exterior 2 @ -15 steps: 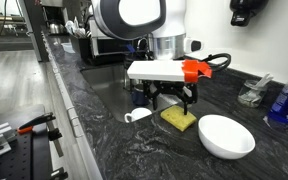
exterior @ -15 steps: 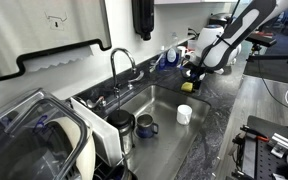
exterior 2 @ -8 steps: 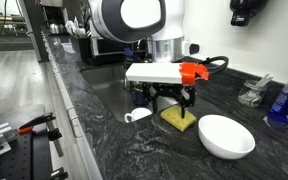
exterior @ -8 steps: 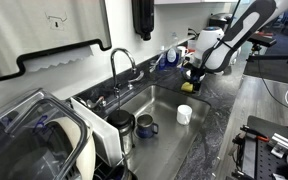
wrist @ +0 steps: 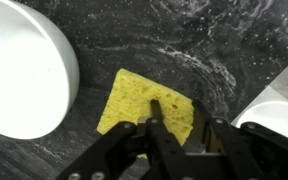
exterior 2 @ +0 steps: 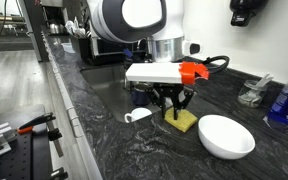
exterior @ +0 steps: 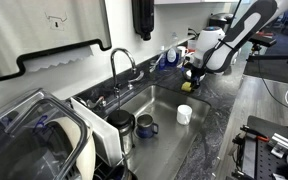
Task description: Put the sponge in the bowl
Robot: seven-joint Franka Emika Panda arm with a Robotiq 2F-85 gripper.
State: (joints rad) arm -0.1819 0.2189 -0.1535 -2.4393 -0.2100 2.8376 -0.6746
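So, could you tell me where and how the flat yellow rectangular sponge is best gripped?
I'd take the flat yellow rectangular sponge by two opposite side edges, across its shorter width, coming straight down: it lies flat on the dark stone counter, leaving only its edges to pinch.

White arm (exterior 2: 134, 20), orange-trimmed black end effector (exterior 2: 176, 104).

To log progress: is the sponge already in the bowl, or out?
Out. The sponge lies flat on the dark counter beside the bowl, which looks empty.

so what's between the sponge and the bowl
Nothing: only a bare strip of dark countertop separates the sponge and the bowl, clearest in the wrist view.
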